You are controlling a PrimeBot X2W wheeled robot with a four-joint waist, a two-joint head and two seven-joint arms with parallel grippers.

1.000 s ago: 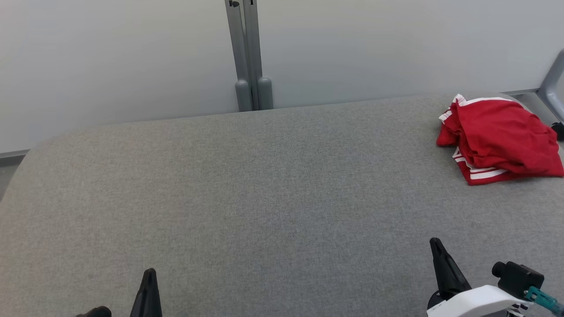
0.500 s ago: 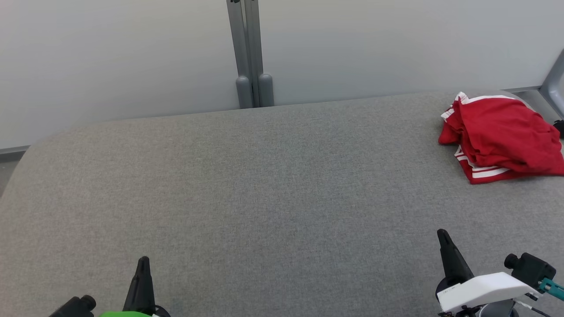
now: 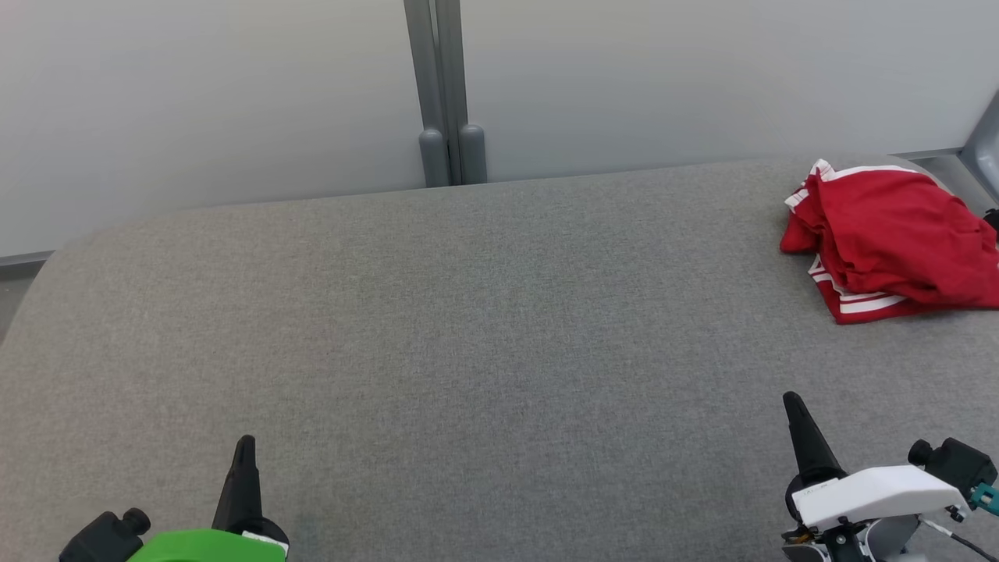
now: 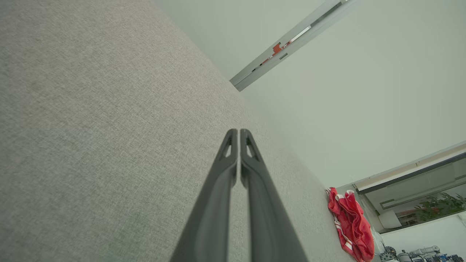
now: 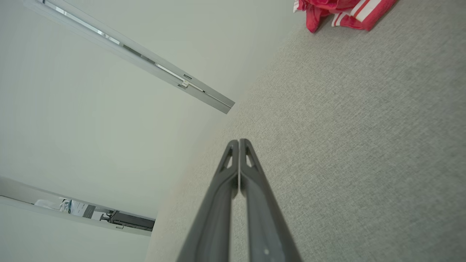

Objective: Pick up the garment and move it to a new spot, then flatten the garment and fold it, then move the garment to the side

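A crumpled red garment (image 3: 890, 238) with white stripes lies bunched at the far right of the grey fabric table (image 3: 468, 336). It also shows small at the lower right of the left wrist view as the garment (image 4: 349, 222), and at the top edge of the right wrist view as the garment (image 5: 338, 11). My left gripper (image 3: 245, 446) hovers at the near left, shut and empty, fingers pressed together (image 4: 238, 131). My right gripper (image 3: 793, 402) stands at the near right, well short of the garment, also shut with nothing in it (image 5: 238, 141).
A pale partition wall runs behind the table, with a grey post (image 3: 443, 94) at its middle. A grey frame piece (image 3: 985, 148) rises at the far right beside the garment. The table's left end curves away toward the floor (image 3: 12, 297).
Both grippers have come further forward over the table. The head camera has shifted slightly. The garment lies as before.
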